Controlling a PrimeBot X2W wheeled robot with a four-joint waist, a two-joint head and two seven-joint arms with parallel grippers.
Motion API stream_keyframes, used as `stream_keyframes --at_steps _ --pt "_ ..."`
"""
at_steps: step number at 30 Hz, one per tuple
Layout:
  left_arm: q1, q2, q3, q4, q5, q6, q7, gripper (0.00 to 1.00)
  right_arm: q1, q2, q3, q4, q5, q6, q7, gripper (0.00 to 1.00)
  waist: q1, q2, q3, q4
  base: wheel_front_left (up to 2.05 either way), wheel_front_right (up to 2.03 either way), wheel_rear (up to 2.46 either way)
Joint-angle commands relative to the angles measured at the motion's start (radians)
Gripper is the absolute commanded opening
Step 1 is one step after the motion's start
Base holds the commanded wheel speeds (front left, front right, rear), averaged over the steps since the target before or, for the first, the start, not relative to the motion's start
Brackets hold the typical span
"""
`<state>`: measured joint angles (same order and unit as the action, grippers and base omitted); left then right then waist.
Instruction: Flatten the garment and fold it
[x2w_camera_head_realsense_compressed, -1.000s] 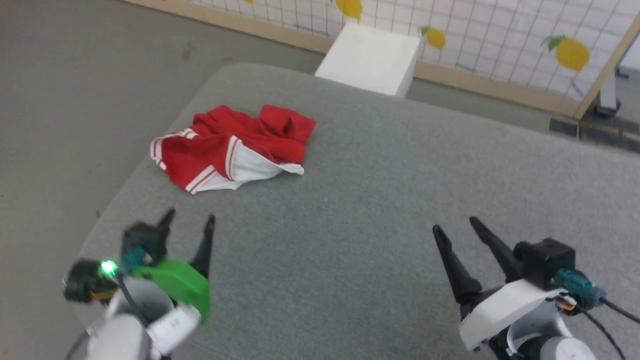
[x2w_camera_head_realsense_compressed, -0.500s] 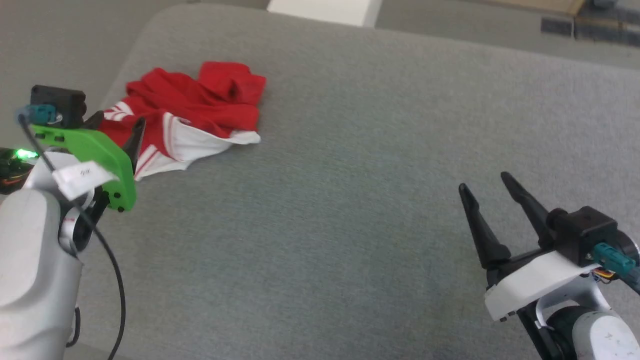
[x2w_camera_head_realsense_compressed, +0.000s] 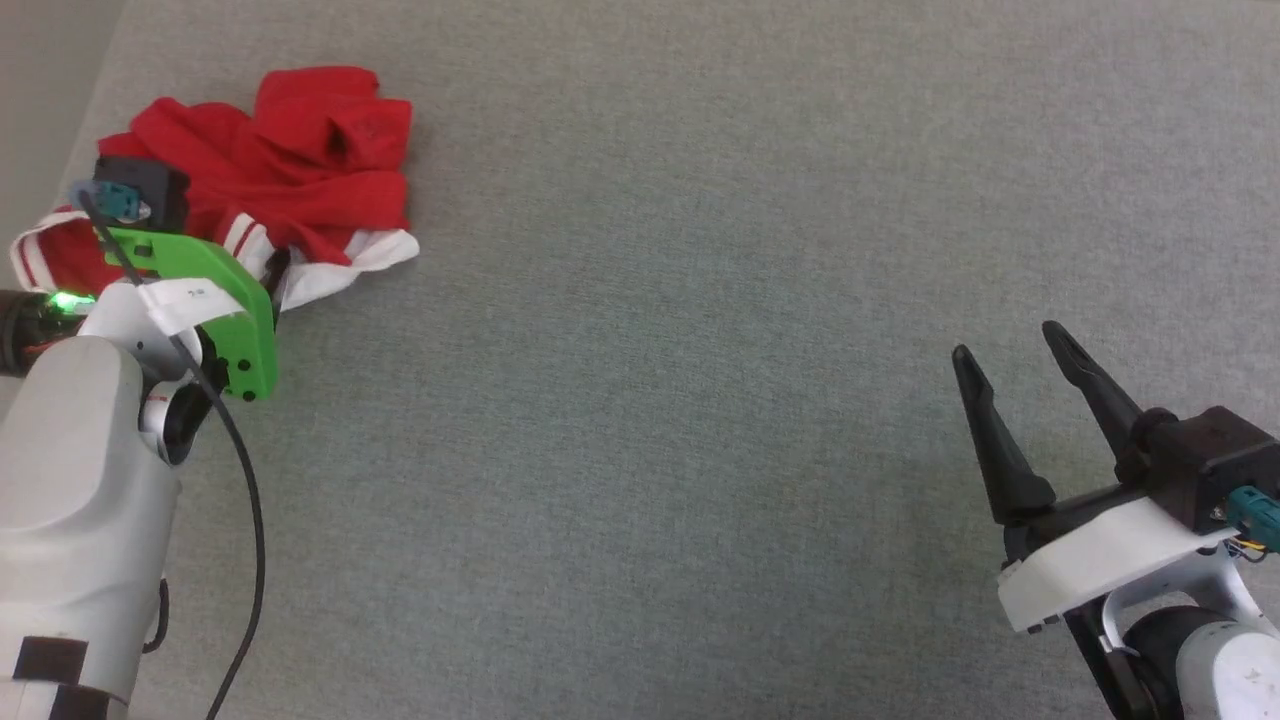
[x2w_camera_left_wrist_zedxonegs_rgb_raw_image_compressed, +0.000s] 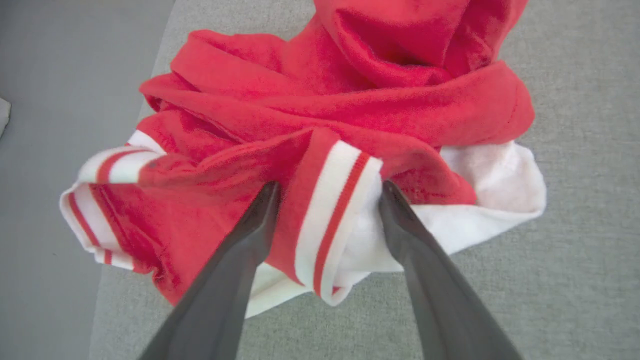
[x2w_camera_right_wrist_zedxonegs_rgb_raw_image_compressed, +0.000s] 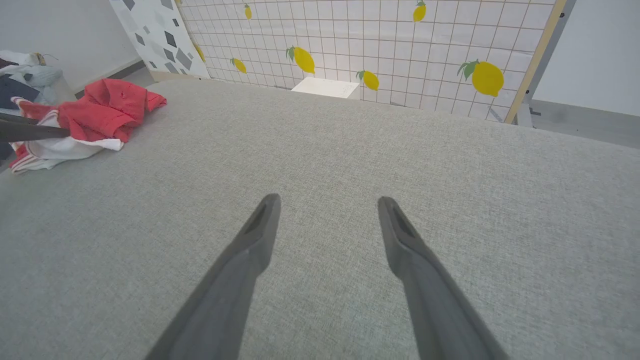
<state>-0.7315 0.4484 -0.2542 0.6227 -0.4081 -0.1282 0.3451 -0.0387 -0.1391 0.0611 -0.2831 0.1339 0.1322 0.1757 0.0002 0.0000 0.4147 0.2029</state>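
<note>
The left gripper (x2w_camera_left_wrist_zedxonegs_rgb_raw_image_compressed: 328, 192) is wide around a striped fold of the crumpled red-and-white shirt (x2w_camera_left_wrist_zedxonegs_rgb_raw_image_compressed: 320, 105). The right gripper (x2w_camera_head_realsense_compressed: 1007, 342) hovers wide.

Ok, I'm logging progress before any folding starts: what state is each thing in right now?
garment: crumpled in a heap near the left edge of the grey surface, not flattened, not folded.
left claw: open, fingers either side of a fold of striped trim, not closed on it.
right claw: open, empty, over bare surface well away from the garment.
</note>
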Motion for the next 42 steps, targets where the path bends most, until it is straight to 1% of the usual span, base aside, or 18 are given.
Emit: stream_keyframes --at_steps 1,6,7,8,10,16,22,24,29,36,39,42 --pt "-0.024 0.003 -0.013 0.03 0.011 -0.001 0.011 1.0 0.008 0.004 0.001 -0.009 -0.005 -0.002 0.002 1.0 -0.0002 0.0 0.012 -0.007 0.0 0.0 0.0" --pt "-0.048 -0.005 -0.041 0.118 0.011 -0.001 0.071 1.0 0.009 0.007 0.0 -0.022 -0.007 -0.002 0.008 1.0 -0.0002 0.0 0.022 -0.006 0.0 0.0 0.0" --pt "-0.052 -0.006 -0.046 0.13 0.008 -0.001 0.078 0.44 0.009 0.007 0.0 -0.025 -0.007 -0.002 0.009 1.0 -0.0002 0.0 0.024 -0.006 0.0 0.0 0.0" --pt "-0.054 -0.008 -0.049 0.136 0.004 -0.002 0.079 0.0 0.009 0.006 0.0 -0.027 -0.008 -0.002 0.01 1.0 -0.0002 0.0 0.026 -0.005 0.0 0.0 0.0" --pt "-0.056 -0.01 -0.054 0.146 -0.006 -0.002 0.076 0.0 0.01 0.005 -0.002 -0.031 -0.008 -0.002 0.012 1.0 -0.0002 0.0 0.028 -0.004 0.0 0.0 0.0" --pt "-0.057 0.002 -0.07 0.145 -0.016 -0.002 -0.006 0.0 0.022 0.004 -0.006 -0.023 -0.007 -0.002 0.013 1.0 -0.0002 0.0 0.003 0.002 0.0 0.0 0.0" --pt "-0.049 0.03 -0.076 0.108 -0.023 -0.002 -0.151 0.0 0.027 0.013 0.002 0.018 0.013 -0.002 0.002 1.0 -0.0002 0.0 -0.089 0.006 0.0 0.0 0.0" --pt "-0.043 0.035 -0.106 0.08 -0.035 -0.002 -0.171 0.0 0.031 0.017 0.003 0.039 0.022 -0.002 -0.002 1.0 -0.0002 0.0 -0.13 0.01 0.0 0.0 0.0" --pt "-0.068 0.094 -0.175 -0.038 -0.085 -0.002 -0.216 0.0 0.047 0.026 0.013 0.084 0.045 -0.002 -0.012 1.0 -0.0002 0.0 -0.228 0.011 0.0 0.0 0.0" --pt "-0.113 0.15 -0.235 -0.241 -0.187 -0.002 -0.21 0.0 0.058 0.046 0.017 0.141 0.064 -0.002 -0.035 1.0 -0.0002 0.0 -0.331 -0.007 0.0 0.0 0.0" --pt "-0.134 0.153 -0.244 -0.314 -0.22 -0.002 -0.202 0.0 0.055 0.052 0.008 0.156 0.068 -0.002 -0.044 1.0 -0.0002 0.0 -0.358 -0.023 0.0 0.0 0.0" --pt "-0.154 0.141 -0.249 -0.381 -0.25 -0.002 -0.183 0.0 0.047 0.054 -0.006 0.166 0.072 -0.002 -0.053 1.0 -0.0002 0.0 -0.38 -0.047 0.0 0.0 0.0"
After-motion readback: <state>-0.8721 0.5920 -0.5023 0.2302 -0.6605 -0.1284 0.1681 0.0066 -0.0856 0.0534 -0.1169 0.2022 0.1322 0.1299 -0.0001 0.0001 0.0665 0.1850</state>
